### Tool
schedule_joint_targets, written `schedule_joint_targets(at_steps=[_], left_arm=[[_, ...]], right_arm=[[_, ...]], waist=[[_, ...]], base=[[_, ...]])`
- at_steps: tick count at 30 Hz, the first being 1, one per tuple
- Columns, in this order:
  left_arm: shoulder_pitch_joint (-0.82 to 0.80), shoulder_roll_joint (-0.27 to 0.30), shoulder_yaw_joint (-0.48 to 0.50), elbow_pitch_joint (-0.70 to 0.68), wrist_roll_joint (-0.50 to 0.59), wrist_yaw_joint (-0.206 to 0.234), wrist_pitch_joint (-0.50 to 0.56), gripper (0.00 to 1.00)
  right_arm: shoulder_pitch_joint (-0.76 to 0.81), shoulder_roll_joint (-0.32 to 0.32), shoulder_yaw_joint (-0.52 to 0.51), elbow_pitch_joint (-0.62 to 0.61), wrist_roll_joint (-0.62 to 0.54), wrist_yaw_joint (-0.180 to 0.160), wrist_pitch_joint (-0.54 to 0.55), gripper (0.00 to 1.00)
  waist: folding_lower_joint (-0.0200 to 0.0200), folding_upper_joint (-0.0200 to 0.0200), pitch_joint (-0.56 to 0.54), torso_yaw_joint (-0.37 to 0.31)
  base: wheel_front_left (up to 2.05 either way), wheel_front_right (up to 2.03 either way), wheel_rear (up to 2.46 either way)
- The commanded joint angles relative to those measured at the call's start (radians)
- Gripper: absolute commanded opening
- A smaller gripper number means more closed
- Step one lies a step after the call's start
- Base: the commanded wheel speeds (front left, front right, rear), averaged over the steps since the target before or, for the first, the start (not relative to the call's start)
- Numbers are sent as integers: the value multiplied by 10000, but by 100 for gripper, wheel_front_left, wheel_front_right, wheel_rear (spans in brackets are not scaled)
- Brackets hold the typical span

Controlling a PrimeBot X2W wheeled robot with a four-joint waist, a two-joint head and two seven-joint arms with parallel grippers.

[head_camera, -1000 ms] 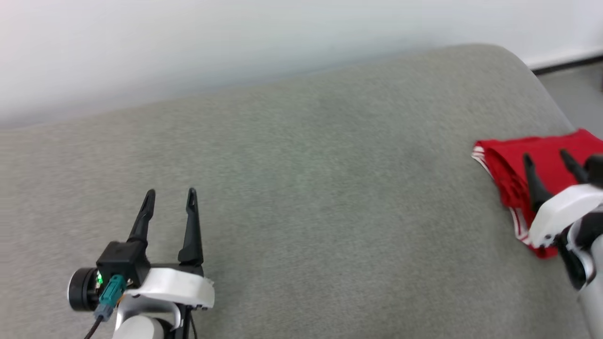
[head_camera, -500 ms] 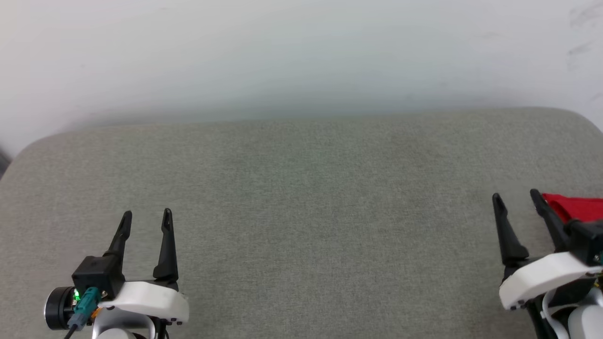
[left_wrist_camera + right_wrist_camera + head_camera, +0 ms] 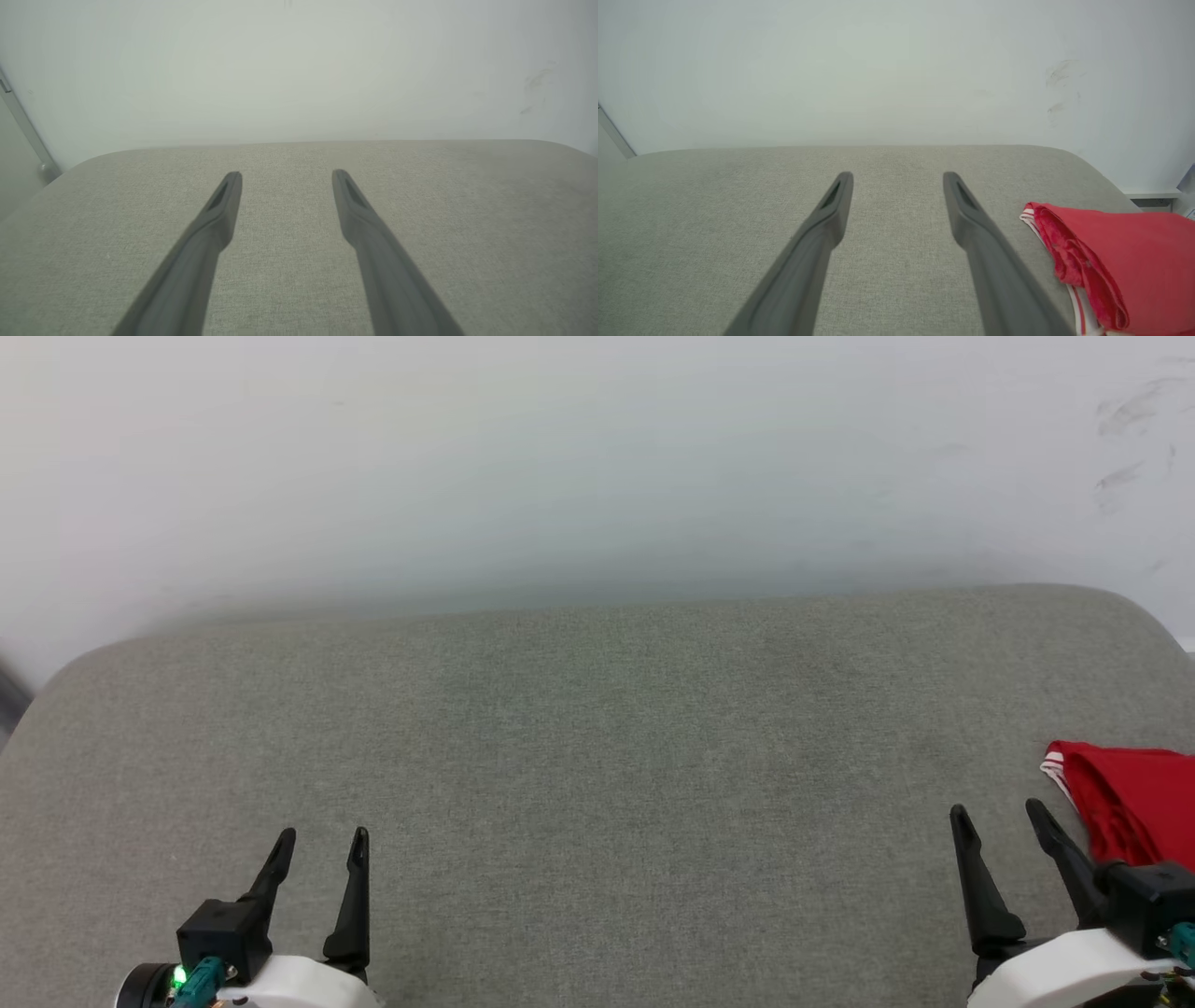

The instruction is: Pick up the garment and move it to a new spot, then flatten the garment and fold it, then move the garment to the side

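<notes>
Grey fabric cushion [image 3: 597,756] with rounded corners stands against a pale, evenly lit wall [image 3: 560,457]; faint scuffs [image 3: 1125,415] mark the wall's right side.

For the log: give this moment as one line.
garment: folded, at right | left gripper: open, empty | right gripper: open, empty, beside garment

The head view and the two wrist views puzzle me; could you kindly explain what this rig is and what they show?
It is a wheeled robot with two arms, each ending in a two-fingered pincer. The head view looks down from its head: left pincer at lower left, right pincer at lower right. Each wrist view looks along that pincer's own dark fingers. Both pincers are open and hold nothing. On the grey cushion, near its right end beside the right pincer, lies a folded red garment with red-white striped trim.
</notes>
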Motion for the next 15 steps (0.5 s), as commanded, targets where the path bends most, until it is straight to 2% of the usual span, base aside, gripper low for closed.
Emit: schedule_joint_targets(at_steps=[1,15], left_arm=[[79,11,-14,79,-2,-35,-43,100],[-69,-127,35,297,193,40,-67,100]], right_arm=[[125,68,-4,-72,-82,-3,17,100],[-29,6,-5,-3,14,-3,20,100]], waist=[[1,0,-38,-7],[1,0,-52,129]], base=[[0,0,0],[0,0,0]])
